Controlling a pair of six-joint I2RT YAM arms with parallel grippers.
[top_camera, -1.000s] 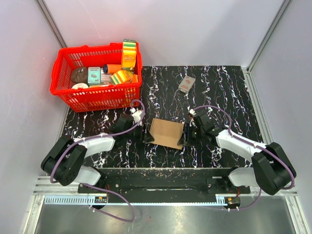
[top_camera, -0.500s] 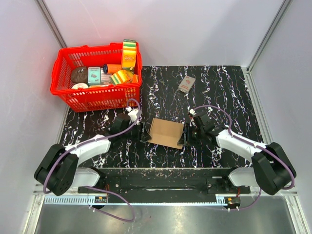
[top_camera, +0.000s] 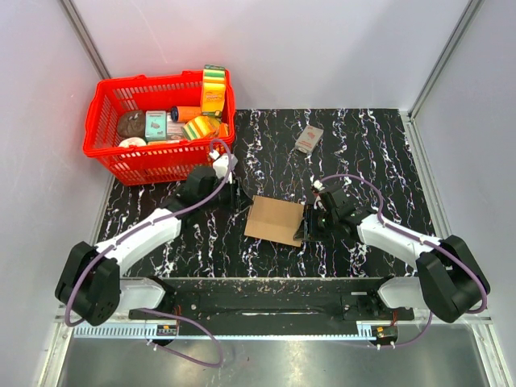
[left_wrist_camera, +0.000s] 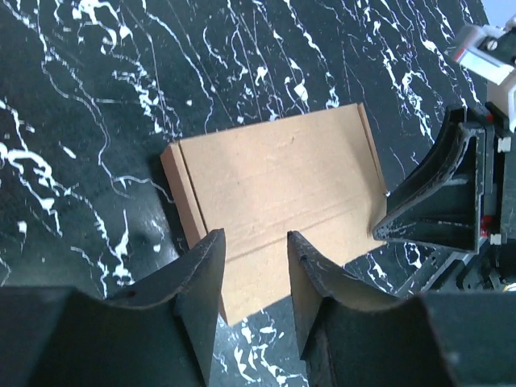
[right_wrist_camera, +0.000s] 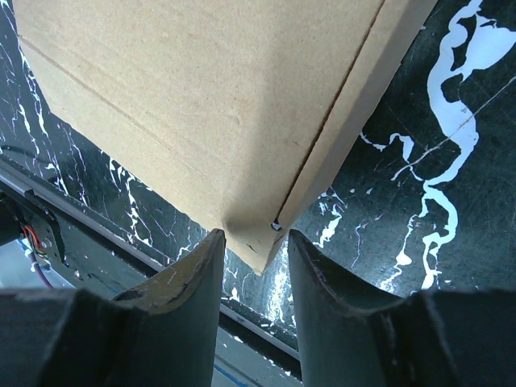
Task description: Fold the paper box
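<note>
The paper box is a slim, flat brown cardboard box lying on the black marbled table between the two arms. My left gripper hangs open just off the box's far left corner, touching nothing. In the left wrist view its fingertips stand apart above the near edge of the box. My right gripper is at the box's right edge. In the right wrist view a slightly crumpled corner of the box pokes between the parted jaws of the right gripper, with a gap on one side.
A red basket full of groceries stands at the far left, close behind the left wrist. A small grey-and-red packet lies at the back, right of centre. The metal rail of the arm bases runs along the near edge.
The left gripper has pulled off the box's left edge and moved back toward the basket, its jaws narrowing a little. The box and the right gripper have stayed put.
</note>
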